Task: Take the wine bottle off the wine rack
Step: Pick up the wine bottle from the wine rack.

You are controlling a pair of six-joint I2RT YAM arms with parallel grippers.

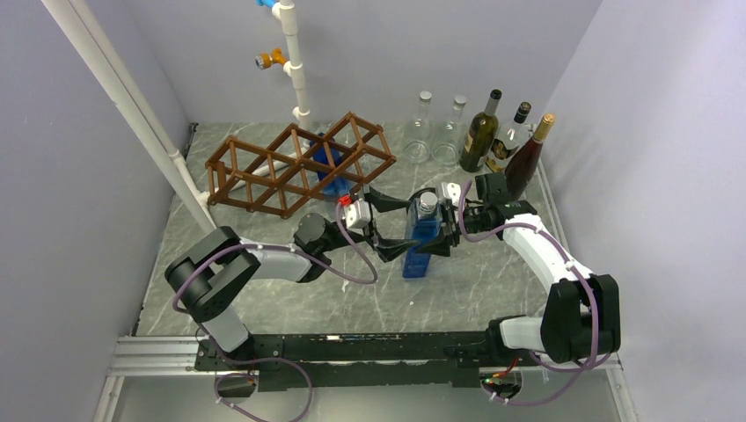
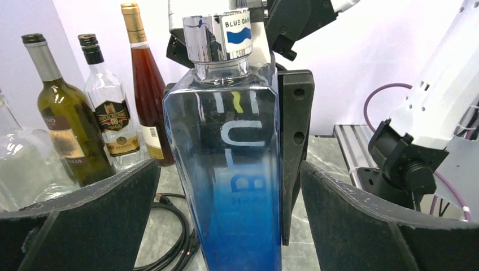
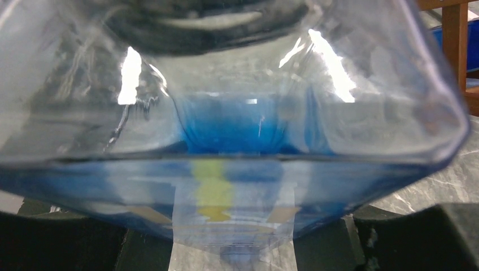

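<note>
1. though its jaws are spread fully wide, the l gripper [image 1: 400, 225] holds nothing: its pads [image 2: 96, 220] flank the blue wine bottle [image 1: 423, 233] w/ a gap on each side, no contact.
2. bottle is held upright above the table [image 1: 290, 299], off the wine rack [image 1: 290, 167], near the rack's right end.
3. r gripper [image 1: 449, 220] is clamped on the bottle's upper body, jaws abt half apart. one finger [image 2: 296, 130] lies flat against its side.
4. far: a blue object [image 1: 330, 171] sits in a rack cell, and a row of bottles [image 1: 479, 132] stands by the back wall.
</note>
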